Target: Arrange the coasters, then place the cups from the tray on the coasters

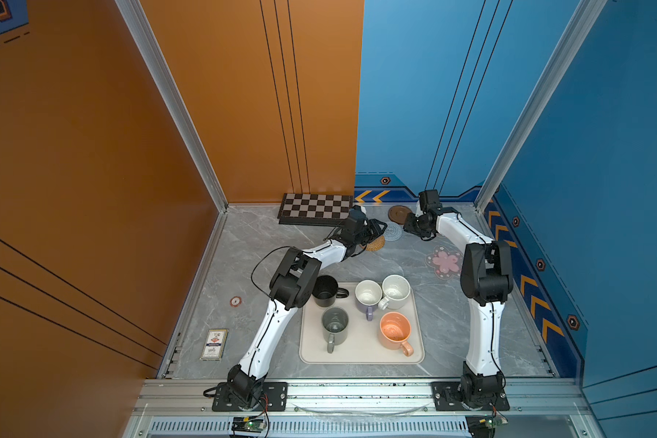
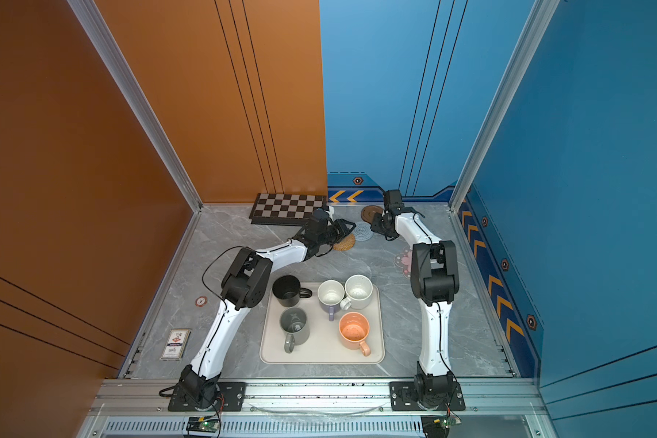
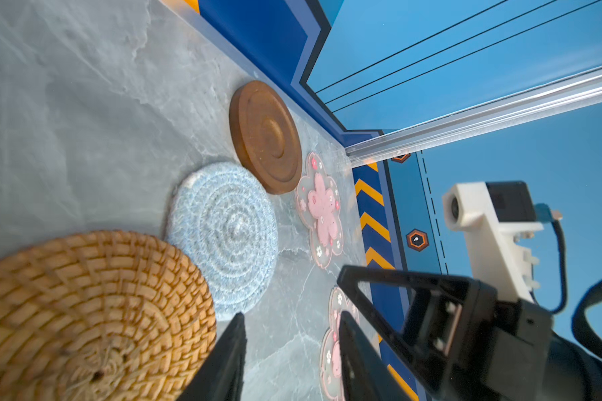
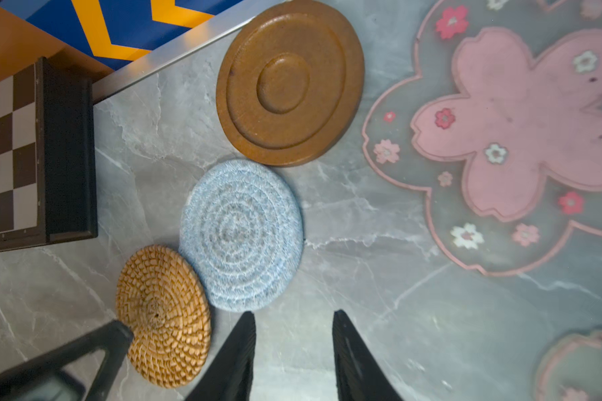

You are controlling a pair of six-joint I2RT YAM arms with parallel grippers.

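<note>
Three coasters run in a slanted line near the counter's (image 1: pixel 262 265) far edge, right of its middle. They are the rattan coaster (image 1: pixel 377 243), the blue crochet coaster (image 1: pixel 393 231) and the wooden disc (image 1: pixel 398 214), with the disc closest to that edge. The right wrist view shows that the rattan rim meets the crochet and that the disc lies just beside it.

Both top views show only one flower coaster (image 1: pixel 443 261), toward the right edge. The wrist views add a second flower coaster (image 4: pixel 511 139) just beside the wooden disc; from above the right arm hides it.

The left gripper (image 3: pixel 292 354) hangs low next to the rattan coaster. Its jaws are parted, with only bare counter between them. The right gripper (image 4: pixel 294 347) is likewise released and grasps nothing. Its fingers are spread over bare counter near the blue crochet coaster.

Only the top views show the tray (image 1: pixel 357 352), at the middle of the near edge, with all five mugs on it. The black mug (image 1: pixel 325 291) stands at its far-left corner, and the lavender mug (image 1: pixel 368 295) and speckled cream mug (image 1: pixel 395 291) touch along the far side. The grey mug (image 1: pixel 334 326) and peach mug (image 1: pixel 394 330) stand nearer.

A chequered board (image 1: pixel 315 208) lies against the far edge, left of the coasters. A card box (image 1: pixel 214 344) lies by the left edge and appears in the top views alone.
</note>
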